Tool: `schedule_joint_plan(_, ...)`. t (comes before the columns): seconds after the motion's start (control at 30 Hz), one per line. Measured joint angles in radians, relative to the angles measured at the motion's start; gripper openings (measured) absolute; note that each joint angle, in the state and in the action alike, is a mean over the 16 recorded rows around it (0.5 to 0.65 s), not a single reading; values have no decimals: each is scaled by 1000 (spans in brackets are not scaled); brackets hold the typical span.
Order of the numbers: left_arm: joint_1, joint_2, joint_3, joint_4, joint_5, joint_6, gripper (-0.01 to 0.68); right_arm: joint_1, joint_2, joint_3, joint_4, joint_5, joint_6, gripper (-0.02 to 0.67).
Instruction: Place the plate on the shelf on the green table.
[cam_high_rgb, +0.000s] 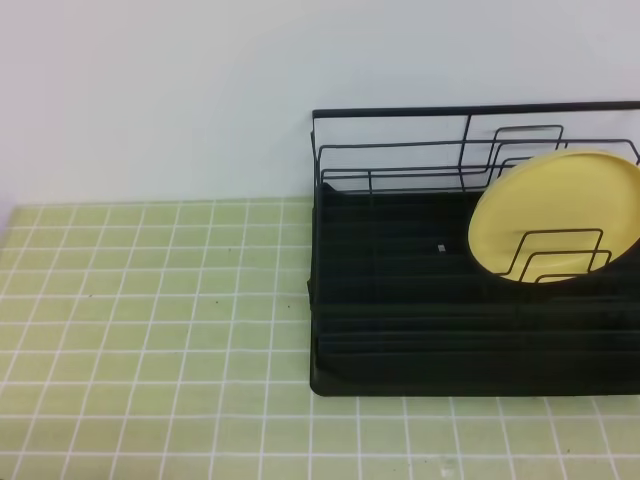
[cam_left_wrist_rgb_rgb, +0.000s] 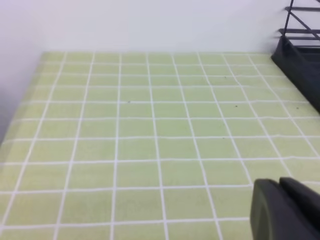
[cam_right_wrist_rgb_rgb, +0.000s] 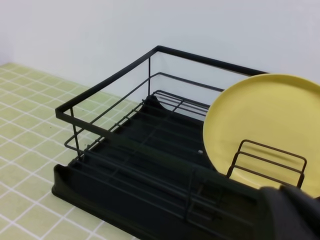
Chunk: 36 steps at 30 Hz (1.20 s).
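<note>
The pale-yellow plate (cam_high_rgb: 520, 215) stands tilted on edge in the right part of the black wire shelf (cam_high_rgb: 400, 330), leaning behind bent wire dividers. In the right wrist view the plate (cam_right_wrist_rgb_rgb: 260, 115) rests inside the shelf (cam_right_wrist_rgb_rgb: 100, 187), and a black part of my right gripper (cam_right_wrist_rgb_rgb: 292, 212) shows at the bottom right, shut and apart from the plate. My left gripper (cam_left_wrist_rgb_rgb: 285, 210) shows as a black shape low right over the green table (cam_left_wrist_rgb_rgb: 150, 125), shut and holding nothing. Neither gripper appears in the high view.
The shelf stands on the right side of the green table (cam_high_rgb: 150, 300), against a white wall. Its corner (cam_left_wrist_rgb_rgb: 300, 65) shows at the upper right of the left wrist view. Tall back rails rise behind the plate.
</note>
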Motion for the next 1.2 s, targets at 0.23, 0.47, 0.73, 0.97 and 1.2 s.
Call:
schedule_joint_plan(0.23, 0, -6, 3, 32, 8, 5, 0, 0, 0, 0, 4, 0, 0, -4)
schedule_joint_plan(0.47, 0, -6, 3, 37, 8, 0, 0, 0, 0, 0, 8, 0, 0, -4)
schedule_joint_plan(0.73, 0, -6, 1, 37, 6, -2, 0, 0, 0, 0, 12, 0, 0, -4)
schedule_joint_plan(0.97, 0, -6, -2, 37, 7, -2, 0, 0, -2, 0, 7, -1, 0, -3)
schedule_joint_plan(1.2, 0, -6, -2, 37, 8, -2, 0, 0, -39, 9, -121, -12, 113, -3)
